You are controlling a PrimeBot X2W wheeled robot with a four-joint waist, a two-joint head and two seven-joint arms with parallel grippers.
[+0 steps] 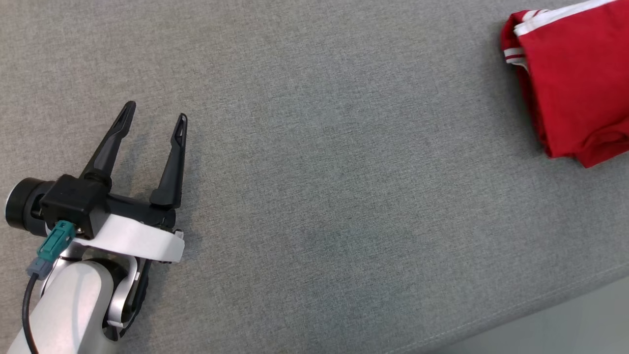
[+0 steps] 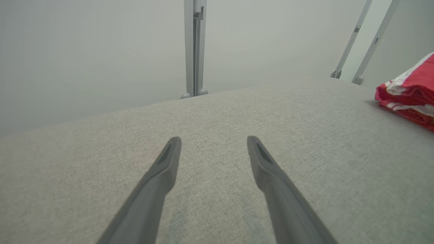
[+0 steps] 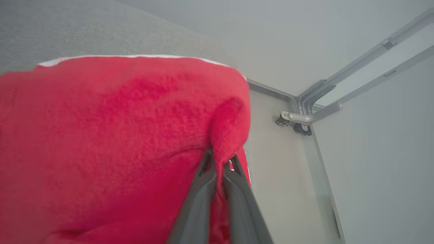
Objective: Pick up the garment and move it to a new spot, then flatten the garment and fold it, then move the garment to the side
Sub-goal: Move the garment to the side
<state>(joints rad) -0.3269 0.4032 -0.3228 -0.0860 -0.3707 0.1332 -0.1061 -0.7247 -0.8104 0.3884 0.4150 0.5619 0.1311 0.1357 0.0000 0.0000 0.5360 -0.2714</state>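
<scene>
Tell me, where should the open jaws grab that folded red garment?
The garment is probably best taken by its left edge, coming low from the robot's left over the grey surface. It lies folded, and that stacked edge faces the open left jaws; the right jaws pinch a fold elsewhere.

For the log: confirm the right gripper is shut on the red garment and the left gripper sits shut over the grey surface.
One thing is wrong: the left gripper is open, fingers spread over the grey surface, as the left wrist view shows. The right gripper is shut on the red garment.
</scene>
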